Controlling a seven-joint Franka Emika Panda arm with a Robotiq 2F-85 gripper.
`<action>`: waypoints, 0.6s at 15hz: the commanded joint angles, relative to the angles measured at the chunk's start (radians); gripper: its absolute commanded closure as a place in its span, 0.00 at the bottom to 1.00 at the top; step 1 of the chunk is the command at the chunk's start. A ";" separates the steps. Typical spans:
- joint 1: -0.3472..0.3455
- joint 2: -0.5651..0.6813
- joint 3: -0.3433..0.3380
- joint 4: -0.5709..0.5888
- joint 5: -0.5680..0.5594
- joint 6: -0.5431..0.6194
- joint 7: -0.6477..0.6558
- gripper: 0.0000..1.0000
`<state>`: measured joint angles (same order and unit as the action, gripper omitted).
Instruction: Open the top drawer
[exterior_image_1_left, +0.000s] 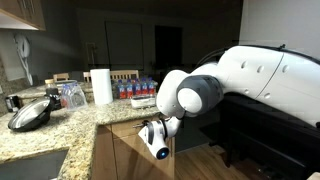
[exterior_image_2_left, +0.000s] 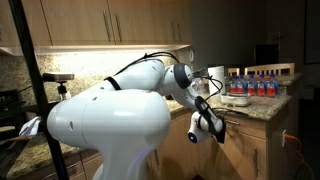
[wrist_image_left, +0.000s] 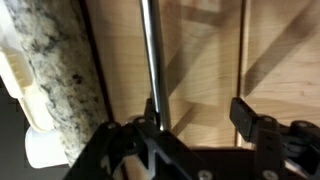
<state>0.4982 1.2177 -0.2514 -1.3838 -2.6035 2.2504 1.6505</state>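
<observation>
The top drawer (wrist_image_left: 200, 55) fills the wrist view as a light-wood front, just under the speckled granite counter edge (wrist_image_left: 60, 80). Its slim silver bar handle (wrist_image_left: 150, 50) runs lengthwise through the picture. My gripper (wrist_image_left: 197, 112) is open and close to the front. The handle lies between the fingers, right against one finger, with a wide gap to the other. In both exterior views the gripper (exterior_image_1_left: 155, 135) (exterior_image_2_left: 208, 126) hangs just below the counter edge against the cabinet front (exterior_image_1_left: 120, 135). No gap or drawer interior is visible.
On the counter stand a paper towel roll (exterior_image_1_left: 101, 86), a row of water bottles (exterior_image_1_left: 135, 88) (exterior_image_2_left: 255, 82), a glass jar (exterior_image_1_left: 72, 95) and a dark pan (exterior_image_1_left: 30, 115). A sink (exterior_image_1_left: 30, 165) is at the near corner. The arm's bulk (exterior_image_2_left: 110, 120) fills the foreground.
</observation>
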 joint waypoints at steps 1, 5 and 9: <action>-0.013 0.015 0.005 0.042 0.023 0.034 -0.026 0.53; -0.122 -0.020 0.145 0.028 -0.043 -0.017 -0.106 0.72; -0.040 -0.006 0.044 0.031 0.023 0.009 -0.042 0.95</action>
<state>0.4619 1.2112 -0.2113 -1.3572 -2.5966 2.2368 1.6263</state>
